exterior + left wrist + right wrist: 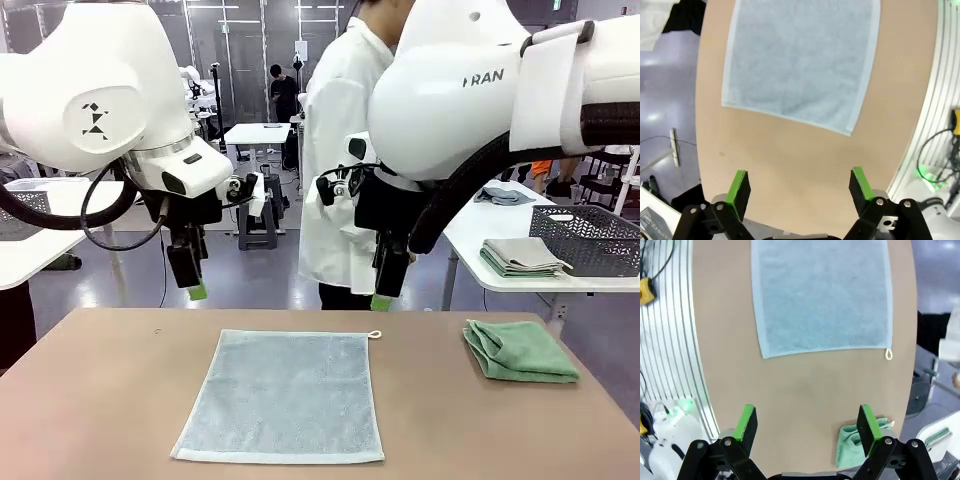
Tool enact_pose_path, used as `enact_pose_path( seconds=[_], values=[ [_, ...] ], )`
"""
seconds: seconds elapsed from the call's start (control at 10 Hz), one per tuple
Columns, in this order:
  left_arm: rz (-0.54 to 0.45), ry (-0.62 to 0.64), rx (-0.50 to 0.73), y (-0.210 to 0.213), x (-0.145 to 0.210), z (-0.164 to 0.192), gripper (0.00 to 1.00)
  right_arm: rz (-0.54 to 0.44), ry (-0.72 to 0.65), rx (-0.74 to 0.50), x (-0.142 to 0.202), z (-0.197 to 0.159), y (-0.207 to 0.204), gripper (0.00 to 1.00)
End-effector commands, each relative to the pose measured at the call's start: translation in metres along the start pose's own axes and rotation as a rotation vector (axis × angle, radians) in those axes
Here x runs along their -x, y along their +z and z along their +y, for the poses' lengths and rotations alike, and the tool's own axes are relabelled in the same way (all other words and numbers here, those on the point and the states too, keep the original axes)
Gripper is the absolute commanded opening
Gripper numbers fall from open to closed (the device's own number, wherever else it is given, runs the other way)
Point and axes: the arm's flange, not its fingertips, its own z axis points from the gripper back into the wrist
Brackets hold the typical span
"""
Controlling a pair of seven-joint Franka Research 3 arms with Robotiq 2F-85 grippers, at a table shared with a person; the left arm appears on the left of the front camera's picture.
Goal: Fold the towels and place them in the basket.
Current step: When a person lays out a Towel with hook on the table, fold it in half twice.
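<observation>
A pale blue-grey towel [282,396] lies spread flat in the middle of the brown table [110,390], with a small loop at its far right corner. The same towel [800,60] is flat in the left wrist view, and in the right wrist view the towel [822,295] is also flat. A mint green towel [518,350] sits folded near the table's right edge; it is partly hidden behind a finger as the green towel [849,452]. My left gripper [195,285] hangs open above the far left of the table. My right gripper [385,296] hangs open above the far edge. Both hold nothing. No basket is in view on this table.
A person in a white coat [340,170] stands just beyond the table's far edge. On another white table at the right are a dark mesh basket [590,238] and folded cloths [520,258]. Bare tabletop lies left and right of the flat towel.
</observation>
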Motion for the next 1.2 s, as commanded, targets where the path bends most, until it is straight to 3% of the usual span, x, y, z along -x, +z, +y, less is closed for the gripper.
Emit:
enact_pose_path(
  seconds=[0.0,0.3,0.6,1.1],
  values=[
    [0.010,-0.070,0.047,0.006,0.007,-0.003,1.00,-0.012,0.174,-0.059,0.010,0.004,-0.006,1.00],
    [-0.002,-0.149,0.095,0.002,0.017,-0.014,1.00,-0.002,0.203,-0.117,0.005,0.001,-0.014,1.00],
    [-0.004,-0.234,0.086,-0.001,0.024,-0.027,1.00,-0.003,0.137,-0.119,-0.001,-0.005,-0.017,1.00],
    [0.045,-0.158,0.109,-0.006,0.023,-0.025,1.00,0.032,0.083,-0.053,-0.008,-0.003,-0.025,1.00]
  ],
)
